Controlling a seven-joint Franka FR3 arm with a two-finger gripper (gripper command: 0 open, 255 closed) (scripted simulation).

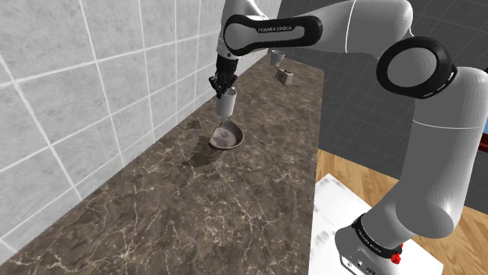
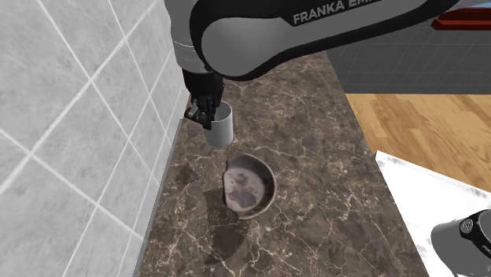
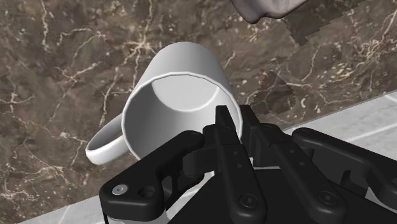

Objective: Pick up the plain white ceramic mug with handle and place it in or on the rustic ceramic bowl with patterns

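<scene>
Shoulder view: handle indiscernible; gripper [image 1: 224,87] clamped on the white mug [image 1: 226,106], held in the air above the patterned bowl [image 1: 227,137] on the marble counter [image 1: 195,203]. Second exterior view: fingers hide part of the rim. Wrist view: 2 fingers [image 3: 222,127] pinch the rim away from the handle; bowl cut off at the frame edge.

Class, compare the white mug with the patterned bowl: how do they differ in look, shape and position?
The mug is plain white, the bowl brownish and mottled. The mug is tall with a handle; the bowl is shallow and handleless. The mug hangs in the gripper; the bowl rests on the counter. Both are round.
</scene>
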